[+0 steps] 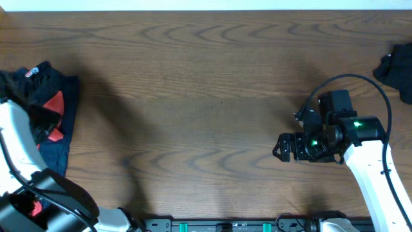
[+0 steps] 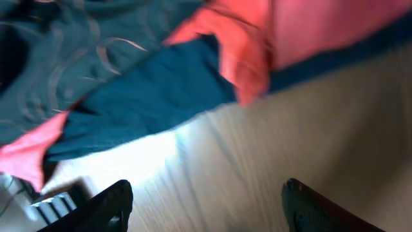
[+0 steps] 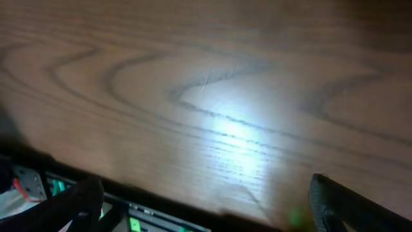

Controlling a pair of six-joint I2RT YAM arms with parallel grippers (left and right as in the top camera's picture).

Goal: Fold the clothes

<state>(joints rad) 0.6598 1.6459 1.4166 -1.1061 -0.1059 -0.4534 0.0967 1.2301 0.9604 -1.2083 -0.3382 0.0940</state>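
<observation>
The clothes lie in a crumpled pile at the table's left edge, black, red and navy cloth mixed. In the left wrist view a navy top, a red top and the black jersey with wavy lines fill the upper half. My left gripper is open just short of the navy hem, with only bare wood between its fingers. Over the right half of the table my right gripper points left, wide open and holding nothing. It has only wood grain between its fingers.
Another dark garment lies at the far right edge of the wooden table. The white left arm crosses the lower left corner beside the pile. The arm bases and a rail line the front edge.
</observation>
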